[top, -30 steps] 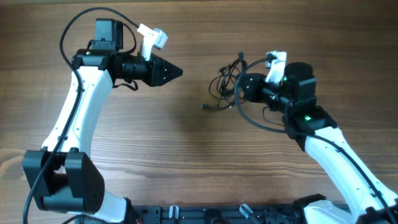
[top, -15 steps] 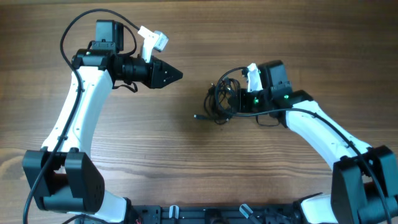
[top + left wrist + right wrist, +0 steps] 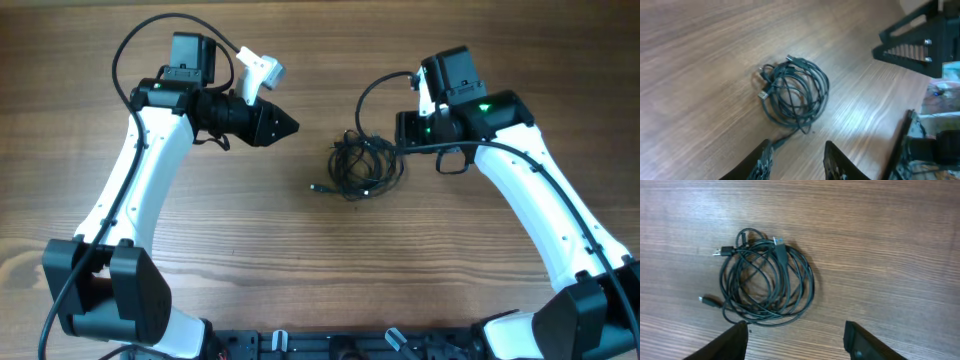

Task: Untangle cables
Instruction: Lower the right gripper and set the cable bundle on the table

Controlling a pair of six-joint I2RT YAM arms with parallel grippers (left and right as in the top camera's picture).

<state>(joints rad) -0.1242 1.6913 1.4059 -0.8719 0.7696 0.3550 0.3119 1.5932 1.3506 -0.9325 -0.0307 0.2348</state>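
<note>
The cables (image 3: 362, 168) lie as one loose dark coil on the wooden table, held by neither gripper. In the left wrist view the cables (image 3: 792, 92) sit just ahead of my left gripper (image 3: 800, 162), which is open. One strand trails toward its left finger, and nothing is between the jaws. From overhead, the left gripper (image 3: 290, 127) points right, a short way left of the coil. My right gripper (image 3: 402, 132) hovers just above and to the right of the coil. In the right wrist view the right gripper (image 3: 797, 342) stands wide open and empty, with the cables (image 3: 765, 277) beyond it.
The bare wooden table (image 3: 300, 260) surrounds the coil. Thick black wires loop off both arms, and the arm bases stand at the front edge (image 3: 330, 345). A small plug end (image 3: 316, 187) sticks out at the coil's left.
My right gripper has opened, let the cables go and drawn back to the right. The coil now lies flat on the table. My left arm has shifted slightly right.
</note>
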